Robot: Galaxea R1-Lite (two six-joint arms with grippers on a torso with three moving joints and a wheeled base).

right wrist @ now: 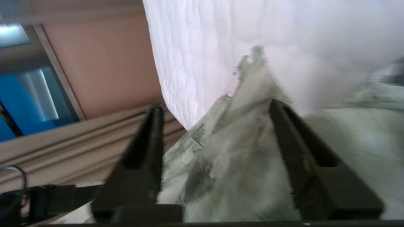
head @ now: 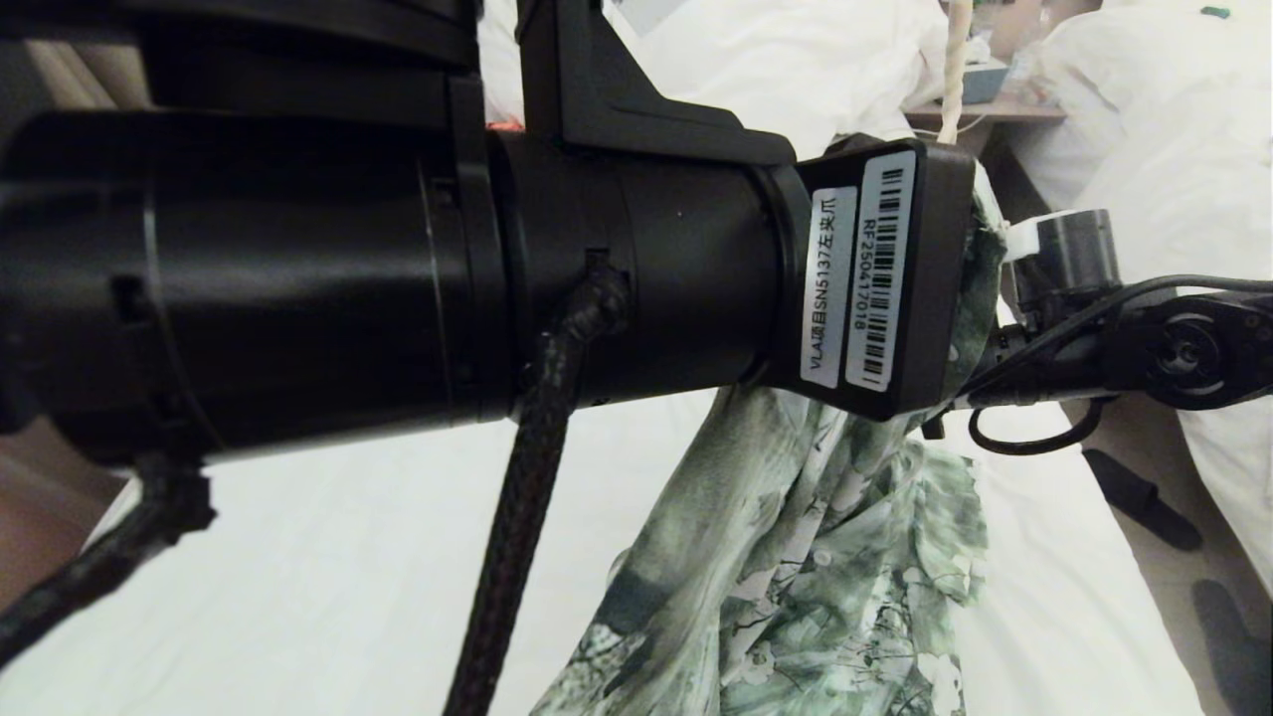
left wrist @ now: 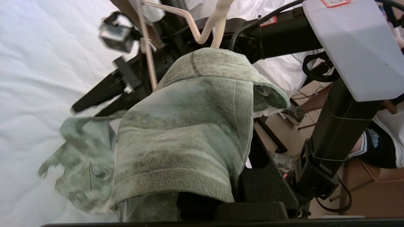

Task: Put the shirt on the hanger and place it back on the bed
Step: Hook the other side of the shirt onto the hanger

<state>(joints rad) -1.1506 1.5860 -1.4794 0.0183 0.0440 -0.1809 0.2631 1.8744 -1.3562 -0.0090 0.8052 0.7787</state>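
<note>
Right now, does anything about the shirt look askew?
Yes. The shirt is bunched over one end of the hanger and over the left gripper, the rest dangling toward the bed instead of hanging evenly.

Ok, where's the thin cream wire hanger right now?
In the left wrist view, the thin cream wire hanger sticks up out of the green-and-white printed shirt, lifted above the white-sheeted bed.

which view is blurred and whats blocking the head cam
Right wrist view: motion-blurred, the shirt smeared between the spread fingers of the right gripper. Head view: the left arm's black wrist fills most of it up close, hiding the left gripper; the bed reads bright white. Left wrist view: mostly sharp, with the hanger clear and the shirt's hanging end slightly blurred.
</note>
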